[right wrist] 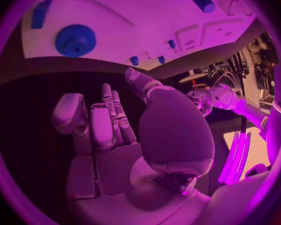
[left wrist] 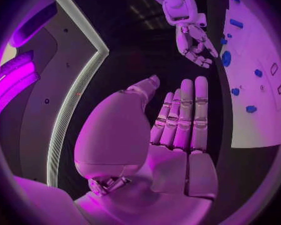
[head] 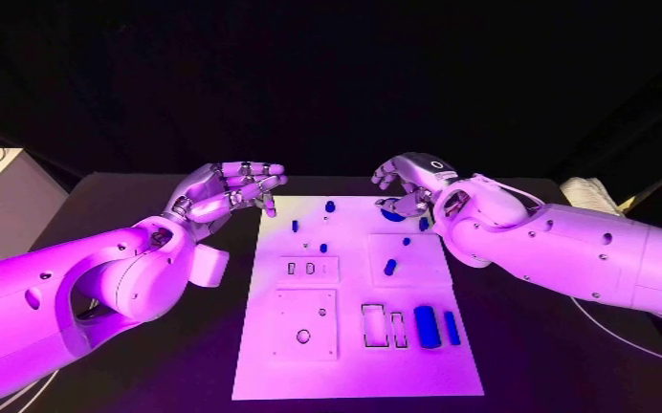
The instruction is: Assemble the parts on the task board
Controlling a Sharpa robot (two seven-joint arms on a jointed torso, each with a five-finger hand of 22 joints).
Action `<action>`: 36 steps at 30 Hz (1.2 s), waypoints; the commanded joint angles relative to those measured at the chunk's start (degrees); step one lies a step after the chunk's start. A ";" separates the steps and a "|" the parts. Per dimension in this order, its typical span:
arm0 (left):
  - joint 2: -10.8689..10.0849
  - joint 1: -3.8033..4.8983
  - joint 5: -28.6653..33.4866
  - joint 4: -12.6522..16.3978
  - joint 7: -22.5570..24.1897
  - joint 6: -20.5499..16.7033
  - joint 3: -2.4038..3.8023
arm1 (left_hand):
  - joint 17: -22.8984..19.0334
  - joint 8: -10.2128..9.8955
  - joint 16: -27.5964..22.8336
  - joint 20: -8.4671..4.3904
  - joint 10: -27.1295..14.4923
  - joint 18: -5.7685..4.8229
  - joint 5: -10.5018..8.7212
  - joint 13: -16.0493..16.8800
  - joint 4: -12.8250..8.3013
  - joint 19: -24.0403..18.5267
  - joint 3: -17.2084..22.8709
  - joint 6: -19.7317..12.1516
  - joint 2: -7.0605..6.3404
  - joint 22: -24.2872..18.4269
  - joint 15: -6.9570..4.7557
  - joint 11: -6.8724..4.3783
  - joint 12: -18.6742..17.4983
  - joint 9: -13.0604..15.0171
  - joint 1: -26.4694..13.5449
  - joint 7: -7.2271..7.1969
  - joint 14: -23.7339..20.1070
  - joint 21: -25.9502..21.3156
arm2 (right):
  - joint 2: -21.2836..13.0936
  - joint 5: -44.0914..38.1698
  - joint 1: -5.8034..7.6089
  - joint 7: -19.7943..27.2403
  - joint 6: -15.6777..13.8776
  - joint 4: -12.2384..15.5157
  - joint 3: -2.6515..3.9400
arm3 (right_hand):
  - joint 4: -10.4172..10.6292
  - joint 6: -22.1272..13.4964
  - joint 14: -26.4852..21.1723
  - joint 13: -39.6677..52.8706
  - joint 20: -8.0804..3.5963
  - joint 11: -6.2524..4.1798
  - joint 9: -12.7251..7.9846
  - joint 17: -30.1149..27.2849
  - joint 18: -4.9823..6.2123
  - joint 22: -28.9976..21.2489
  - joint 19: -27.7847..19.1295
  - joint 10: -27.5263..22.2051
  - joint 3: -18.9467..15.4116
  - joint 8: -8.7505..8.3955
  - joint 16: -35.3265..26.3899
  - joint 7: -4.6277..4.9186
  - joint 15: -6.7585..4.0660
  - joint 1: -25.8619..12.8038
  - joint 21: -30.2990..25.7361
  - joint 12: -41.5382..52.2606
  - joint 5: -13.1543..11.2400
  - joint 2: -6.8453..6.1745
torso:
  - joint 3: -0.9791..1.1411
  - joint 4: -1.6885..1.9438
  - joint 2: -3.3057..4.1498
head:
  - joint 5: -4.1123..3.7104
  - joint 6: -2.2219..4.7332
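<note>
The white task board (head: 352,356) lies in the middle of the black table. On it are a round blue knob (head: 392,214), a thick blue cylinder (head: 427,326), a slim blue bar (head: 452,327) and several small blue pegs such as one (head: 390,266). My left hand (head: 228,188) hovers off the board's far left corner, fingers stretched out (left wrist: 181,117) and holding nothing. My right hand (head: 409,182) hangs just beyond the knob at the board's far edge, fingers loosely bent and empty (right wrist: 109,130). The knob (right wrist: 75,40) lies ahead of those fingers, untouched.
The board has empty cut-outs: two small slots (head: 301,268), a square plate with a round hole (head: 303,336) and narrow rectangular pockets (head: 374,325). Black table (head: 152,375) surrounds the board. A pale object (head: 590,193) sits at the far right edge.
</note>
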 commanded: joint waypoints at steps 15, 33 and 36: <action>0.22 0.07 -1.53 -0.69 0.39 2.39 0.03 | -0.07 0.27 0.49 -0.10 -0.43 0.81 -0.43 0.00 0.20 -0.58 0.33 -0.50 -0.22 0.19 -0.07 -0.13 0.26 -0.06 -0.35 0.27 -0.42 0.46 | -3.56 11.05 0.92 -3.78 8.73 -1.20 0.09 | 11.09 -1.25 4.76 68.99 -0.94 -1.94 1.00 18.10 -3.22 16.94 7.70 15.99 -17.51 2.24 11.42 -1.31 -1.22 9.70 13.19 67.47 1.18 1.71 | 0.50 -0.76 -0.23 | -0.28 -0.10; 0.47 0.07 -1.55 -0.87 0.31 2.64 0.03 | -0.07 0.28 0.53 -0.10 -0.43 0.81 -0.44 0.00 0.21 -0.61 0.32 -0.49 -0.24 0.22 -0.07 -0.13 0.26 -0.05 -0.40 0.29 -0.41 0.50 | 2.43 12.67 -0.35 -5.35 10.09 -8.23 0.03 | 14.42 -1.27 6.27 82.86 -0.10 -1.40 1.18 25.43 -4.87 24.03 11.24 25.25 -18.61 3.86 14.72 -0.75 -0.36 11.35 19.12 78.16 2.83 2.32 | 0.50 -0.26 -0.07 | -0.27 -0.50; 0.48 0.07 -1.55 -0.85 0.29 2.63 0.03 | -0.07 0.28 0.53 -0.10 -0.43 0.81 -0.44 0.00 0.21 -0.61 0.32 -0.49 -0.24 0.22 -0.07 -0.13 0.26 -0.05 -0.40 0.29 -0.41 0.50 | 3.10 12.76 -0.61 -5.28 10.25 -8.93 0.03 | 14.41 -1.26 6.27 82.91 -0.09 -1.40 1.18 25.43 -4.89 24.11 11.28 25.30 -18.57 3.89 14.72 -0.75 -0.35 11.37 19.19 78.21 2.94 2.36 | 0.55 -0.28 -0.02 | -0.26 -0.64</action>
